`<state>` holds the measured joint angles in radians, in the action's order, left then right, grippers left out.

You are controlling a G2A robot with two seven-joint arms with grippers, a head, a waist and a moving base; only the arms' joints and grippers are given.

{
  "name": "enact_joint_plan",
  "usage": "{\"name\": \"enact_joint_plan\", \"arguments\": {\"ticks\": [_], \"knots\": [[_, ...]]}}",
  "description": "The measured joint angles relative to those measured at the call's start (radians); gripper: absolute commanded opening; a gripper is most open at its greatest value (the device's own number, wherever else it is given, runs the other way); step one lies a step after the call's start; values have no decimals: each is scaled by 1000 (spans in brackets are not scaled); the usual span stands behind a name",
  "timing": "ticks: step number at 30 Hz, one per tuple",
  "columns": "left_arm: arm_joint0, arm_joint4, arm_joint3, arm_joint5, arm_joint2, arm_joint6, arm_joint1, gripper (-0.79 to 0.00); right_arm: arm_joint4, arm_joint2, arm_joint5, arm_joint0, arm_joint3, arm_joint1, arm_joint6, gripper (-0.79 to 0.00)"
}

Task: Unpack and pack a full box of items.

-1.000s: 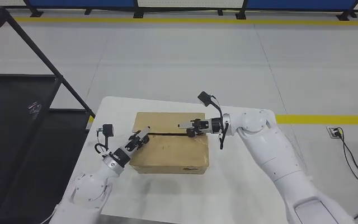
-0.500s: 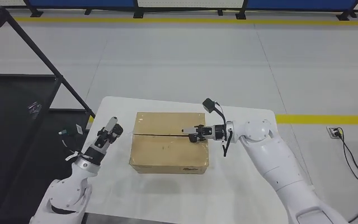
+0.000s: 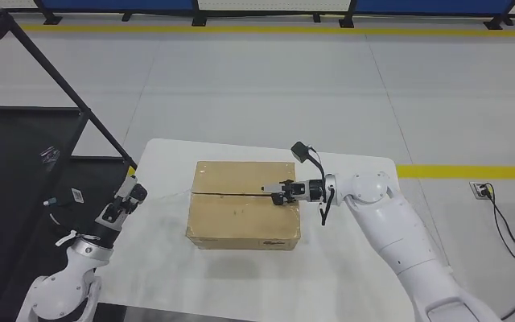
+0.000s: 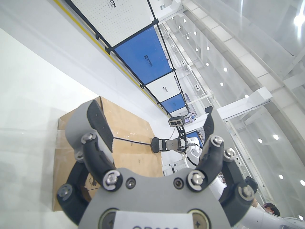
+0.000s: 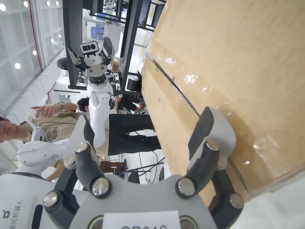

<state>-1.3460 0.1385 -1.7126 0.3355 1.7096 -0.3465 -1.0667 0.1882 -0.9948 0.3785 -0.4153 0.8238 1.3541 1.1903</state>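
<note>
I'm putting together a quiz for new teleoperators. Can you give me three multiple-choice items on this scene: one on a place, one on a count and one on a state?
1. Where is the right gripper?
A. At the right end of the cardboard box top seam
B. On the table, left of the box
C. Below the table

2. How many boxes stand on the white table?
A. Three
B. One
C. Two

3. How do the box's top flaps lie?
A. Both raised
B. One torn off
C. Shut flat

Key:
1 A: the top view shows its fingers over the seam's end.
2 B: a single box stands there.
3 C: the flaps meet flat along a thin line.
</note>
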Motion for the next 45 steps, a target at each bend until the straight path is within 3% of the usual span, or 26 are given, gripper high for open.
{"name": "enact_joint_plan", "arguments": {"ticks": [5,17,32,38,45], "knots": [[-10,13,13,-14,-13,17,-4,0,10,-3,-8,-26,39,-1,-34,0],[2,45,146,-41,-99,74,-23,0,32,1,-83,-36,40,1,-72,0],[59,86,283,-108,-189,9,-41,0,46,11,-91,-24,15,6,-58,0],[156,108,421,-151,-254,59,-60,0,46,11,-91,-25,15,6,-58,0],[327,186,658,-147,-339,85,-94,0,46,11,-91,-25,15,6,-58,0]]}}
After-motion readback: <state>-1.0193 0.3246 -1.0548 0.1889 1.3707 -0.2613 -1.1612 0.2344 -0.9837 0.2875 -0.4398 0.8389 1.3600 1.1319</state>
